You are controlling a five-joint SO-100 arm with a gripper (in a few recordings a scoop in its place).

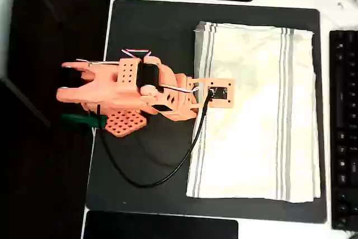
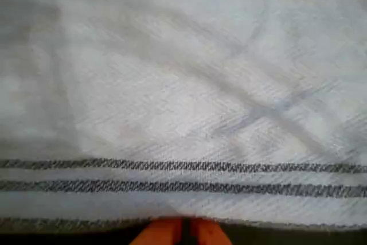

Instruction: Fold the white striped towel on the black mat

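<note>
One white striped towel (image 1: 254, 113) lies spread flat on the black mat (image 1: 151, 32), covering the mat's right part in the overhead view, with its grey stripe groups running along its left and right edges. Left of the towel, the mat is bare apart from the orange arm and a black cable (image 1: 162, 177) that curves across it to the camera block at the arm's tip. That tip hangs over the towel's left stripe band, about halfway along that edge. In the wrist view, the gripper (image 2: 184, 230) shows as two orange fingertips (image 2: 157, 233) drawn close together with only a thin dark slit between them, at the towel's striped edge; the picture is soft, so I cannot tell whether they pinch the cloth. A black keyboard (image 1: 344, 127) sits just right of the mat.
</note>
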